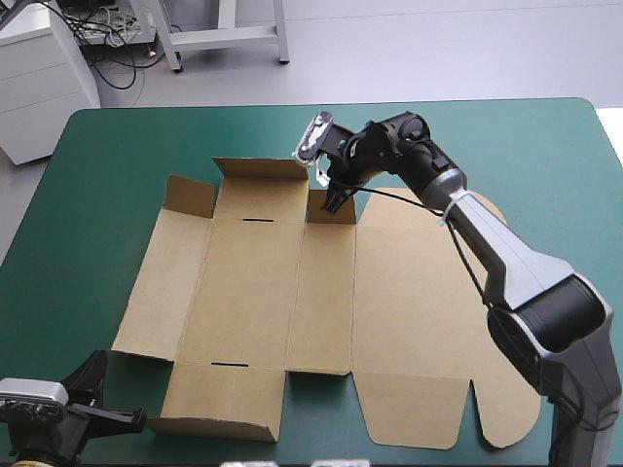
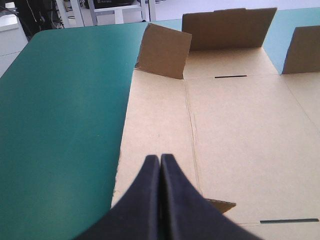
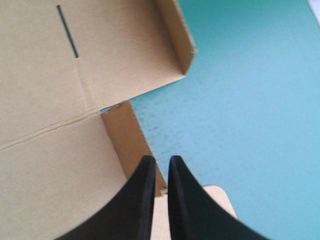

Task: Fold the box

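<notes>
**Box barely begun: only the far and near flaps are up**

High view: the box (image 1: 292, 292) lies spread across the middle of the table (image 1: 117, 165). Only its far and near flaps stand raised, so by my reckoning the walls and tucks are all left to do.

Left wrist view: the left gripper (image 2: 160, 167) is clenched on nothing, over the box's near left edge.

Right wrist view: the right gripper (image 3: 161, 167), all but closed, is above a small far flap (image 3: 131, 140).

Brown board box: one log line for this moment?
brown board box: mostly flat, far and near flaps raised | right gripper: closing above small far flap | left gripper: shut, empty, near-left corner | walls not tucked
</notes>
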Controlling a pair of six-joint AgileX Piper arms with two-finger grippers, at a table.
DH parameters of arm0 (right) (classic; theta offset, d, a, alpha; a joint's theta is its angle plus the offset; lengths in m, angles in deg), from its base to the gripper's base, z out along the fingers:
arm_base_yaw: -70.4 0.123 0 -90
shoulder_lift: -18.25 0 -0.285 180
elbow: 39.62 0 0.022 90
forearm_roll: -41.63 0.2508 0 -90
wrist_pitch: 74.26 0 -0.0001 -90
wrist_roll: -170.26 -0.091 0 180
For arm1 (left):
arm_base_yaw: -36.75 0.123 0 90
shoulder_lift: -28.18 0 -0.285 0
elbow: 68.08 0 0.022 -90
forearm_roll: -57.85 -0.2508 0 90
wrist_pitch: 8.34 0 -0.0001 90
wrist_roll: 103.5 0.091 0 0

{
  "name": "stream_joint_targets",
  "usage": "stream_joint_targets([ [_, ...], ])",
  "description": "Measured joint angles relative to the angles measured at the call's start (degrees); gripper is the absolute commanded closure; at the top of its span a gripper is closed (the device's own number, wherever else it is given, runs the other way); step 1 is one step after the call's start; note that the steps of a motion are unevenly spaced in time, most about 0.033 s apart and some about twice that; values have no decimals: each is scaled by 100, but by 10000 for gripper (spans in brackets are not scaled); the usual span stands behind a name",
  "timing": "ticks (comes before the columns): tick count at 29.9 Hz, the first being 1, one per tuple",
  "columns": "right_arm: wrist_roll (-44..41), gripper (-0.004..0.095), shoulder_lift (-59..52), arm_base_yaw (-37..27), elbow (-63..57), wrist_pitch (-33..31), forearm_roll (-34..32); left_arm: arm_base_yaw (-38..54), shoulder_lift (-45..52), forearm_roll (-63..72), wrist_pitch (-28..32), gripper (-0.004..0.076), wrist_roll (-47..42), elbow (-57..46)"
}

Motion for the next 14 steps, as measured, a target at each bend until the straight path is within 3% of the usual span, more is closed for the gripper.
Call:
stream_joint_targets([
  [4, -1492, 911, -288, 0, 14, -117, -808, 0, 0, 0, 0, 756, 0, 0],
  [7, -2673, 910, -410, -19, 14, -611, -1464, 0, 0, 0, 12, 756, 0, 0],
  [10, -3274, 911, -543, -151, -26, -1201, -1704, 0, 0, 0, 67, 755, 0, 0],
  [14, -3557, 912, -999, -424, -605, -1394, -1612, 0, 0, 0, 92, 701, 0, -6],
])
